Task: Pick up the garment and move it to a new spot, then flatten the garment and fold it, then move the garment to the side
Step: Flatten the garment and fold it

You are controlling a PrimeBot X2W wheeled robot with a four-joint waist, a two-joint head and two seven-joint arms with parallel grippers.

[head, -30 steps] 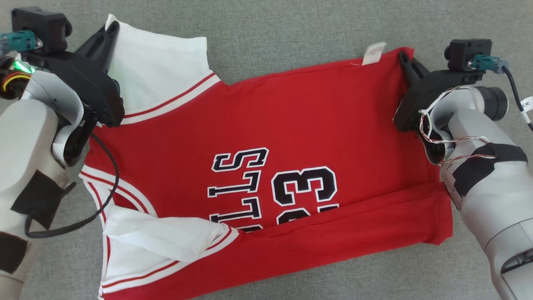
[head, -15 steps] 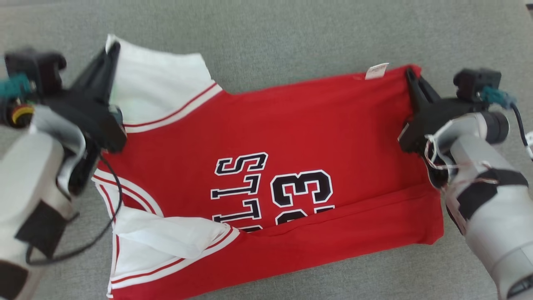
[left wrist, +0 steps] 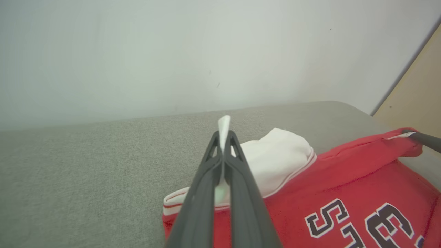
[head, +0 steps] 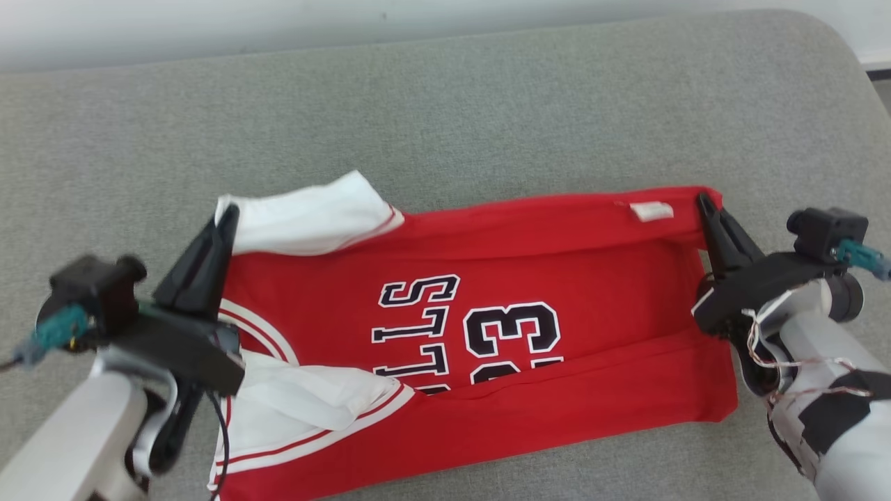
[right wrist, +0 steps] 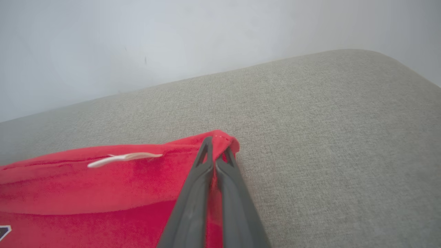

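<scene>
The garment (head: 529, 278) is a red jersey with white sleeves and black lettering, spread across the grey cushion. Its far edge is raised off the cushion and curls toward me. My left gripper (head: 226, 217) is shut on the white sleeve corner (left wrist: 224, 125) at the jersey's far left. My right gripper (head: 703, 203) is shut on the red far-right corner (right wrist: 222, 137), close to a small white label (right wrist: 124, 157). The near part of the garment (head: 487, 431) still lies on the cushion, with a folded band along its near edge.
The grey cushion (head: 487, 111) stretches well beyond the jersey toward a pale wall (head: 278, 28). Its rounded right corner (head: 828, 42) shows at the upper right. A tan panel (left wrist: 420, 89) stands at the right in the left wrist view.
Both grippers have lifted the jersey's far edge and drawn it toward me, so it now curls over the body. The camera has tilted up, showing the cushion's far edge and the wall.
</scene>
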